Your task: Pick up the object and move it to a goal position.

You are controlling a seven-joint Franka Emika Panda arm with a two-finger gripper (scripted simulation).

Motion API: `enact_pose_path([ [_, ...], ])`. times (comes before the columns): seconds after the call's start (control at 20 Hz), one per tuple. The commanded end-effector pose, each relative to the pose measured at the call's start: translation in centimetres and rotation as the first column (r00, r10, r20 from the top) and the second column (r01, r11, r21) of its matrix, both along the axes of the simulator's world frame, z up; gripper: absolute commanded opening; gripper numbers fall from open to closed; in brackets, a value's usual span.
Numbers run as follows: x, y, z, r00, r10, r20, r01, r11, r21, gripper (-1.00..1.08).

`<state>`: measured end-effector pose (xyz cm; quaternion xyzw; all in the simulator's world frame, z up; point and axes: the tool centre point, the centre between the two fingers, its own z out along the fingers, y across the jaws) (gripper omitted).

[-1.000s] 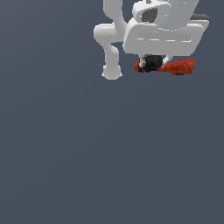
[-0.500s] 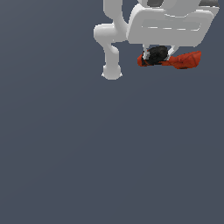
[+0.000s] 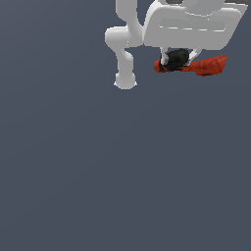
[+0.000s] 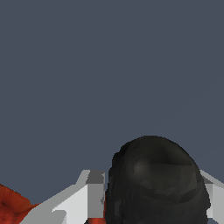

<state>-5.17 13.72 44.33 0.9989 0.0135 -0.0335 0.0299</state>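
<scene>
The object, a small red-orange drill [image 3: 206, 66] with a black rounded part [image 3: 176, 58], hangs under the white hand near the exterior view's upper right. My gripper [image 3: 177, 59] is shut on the object, a white finger [image 3: 163, 56] pressing each side of the black part. In the wrist view the black bulk [image 4: 157, 183] of the object fills the space between the two white fingers [image 4: 85, 197], and a red-orange piece [image 4: 11, 203] shows beside one finger. The object is lifted off the grey floor.
The white arm's links and base [image 3: 125, 78] stand to the exterior view's left of the hand. A plain dark grey floor [image 3: 122, 171] spreads below.
The hand with the object in it has moved up and toward the exterior view's right across the frames. The grip has stayed the same.
</scene>
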Motion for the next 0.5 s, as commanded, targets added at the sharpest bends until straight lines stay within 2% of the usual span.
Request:
enact_pose_path([
  [0.0, -0.1, 0.1, 1.3, 1.000, 0.000, 0.008, 0.000, 1.000, 0.002, -1.00],
  [0.45, -0.3, 0.3, 3.3, 1.000, 0.000, 0.008, 0.000, 1.000, 0.002, -1.00],
])
